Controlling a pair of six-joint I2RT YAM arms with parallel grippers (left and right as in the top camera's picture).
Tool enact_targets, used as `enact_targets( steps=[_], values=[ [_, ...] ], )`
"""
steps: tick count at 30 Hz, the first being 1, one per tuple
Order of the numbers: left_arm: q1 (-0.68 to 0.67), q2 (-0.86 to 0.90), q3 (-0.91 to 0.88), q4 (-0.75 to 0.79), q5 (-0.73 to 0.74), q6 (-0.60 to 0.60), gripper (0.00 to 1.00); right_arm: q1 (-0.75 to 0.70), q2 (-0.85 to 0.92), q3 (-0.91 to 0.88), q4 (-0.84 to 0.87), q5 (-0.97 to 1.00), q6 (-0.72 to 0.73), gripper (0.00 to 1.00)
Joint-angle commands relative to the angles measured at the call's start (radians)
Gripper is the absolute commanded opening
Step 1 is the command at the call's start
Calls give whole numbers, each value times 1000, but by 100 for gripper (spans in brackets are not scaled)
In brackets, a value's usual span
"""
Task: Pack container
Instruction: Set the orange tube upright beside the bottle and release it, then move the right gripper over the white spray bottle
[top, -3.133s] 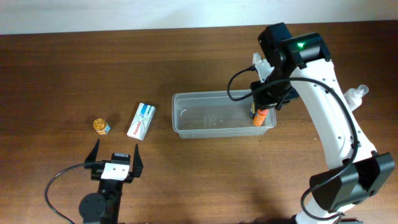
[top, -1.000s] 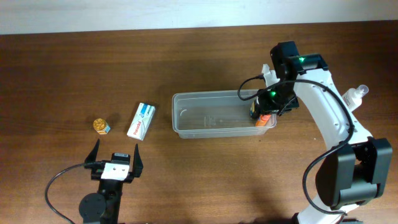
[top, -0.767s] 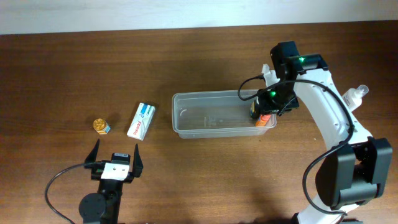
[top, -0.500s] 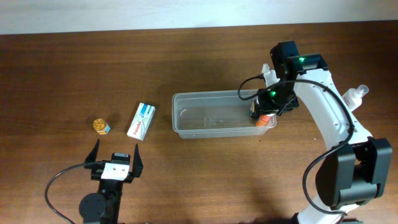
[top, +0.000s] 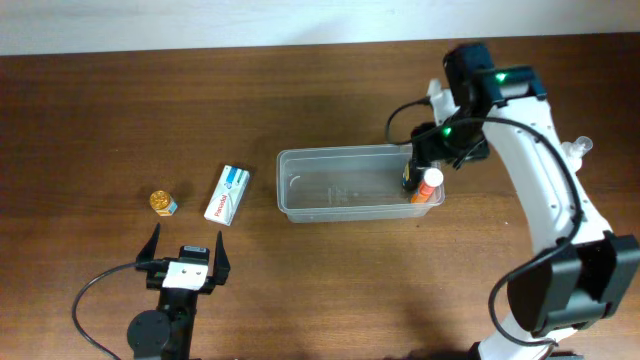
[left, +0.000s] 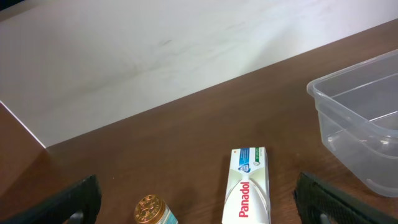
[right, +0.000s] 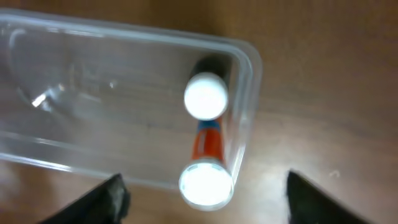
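The container (top: 340, 186) is a clear shallow tub at mid-table. At its right end stand two white-capped items: an orange tube (top: 429, 186) and a dark one (top: 408, 180). My right gripper (top: 432, 158) hovers over that end, open, holding nothing. In the right wrist view the orange tube (right: 206, 183) and the dark item (right: 206, 96) stand against the container's (right: 124, 87) end wall, between and below my spread right gripper (right: 208, 205). My left gripper (top: 187, 240) rests open near the front left, facing a white Panadol box (left: 249, 186) and a gold-capped jar (left: 152, 210).
The Panadol box (top: 227, 194) and the gold-capped jar (top: 162, 202) lie left of the container. A small white bottle (top: 577, 150) stands at the far right, behind the right arm. The container's corner (left: 360, 124) shows at the right of the left wrist view.
My right gripper has opened, let go of the orange tube in the container, and lifted back and to the right. The left arm has not moved.
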Motion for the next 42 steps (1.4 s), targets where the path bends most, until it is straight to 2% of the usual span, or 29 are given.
enact_targets(
  steps=[1,3,4,8,12,19,27,31,34,42],
  values=[
    [4,-10,-2,-5,11,11,99,-47,-6,135,-54,94,40,81],
    [4,-10,-2,-5,11,11,99,-93,-6,211,-101,126,60,97],
    [4,-10,-2,-5,11,11,99,-122,-6,245,-119,132,68,99],
    [4,-10,-2,-5,11,11,100,-273,-6,325,-154,135,60,98],
    [4,-10,-2,-5,11,11,99,-425,6,319,-149,126,-29,98],
    [4,-10,-2,-5,11,11,99,-592,72,280,-11,25,-105,99],
    [4,-10,-2,-5,11,11,99,-690,112,280,120,33,-111,98],
    [4,-10,-2,-5,11,11,99,-707,121,280,134,-58,-351,98],
    [4,-10,-2,-5,11,11,99,-713,144,280,132,-178,-468,98],
    [4,-10,-2,-5,11,11,99,-711,295,280,129,-132,-506,99]
  ],
)
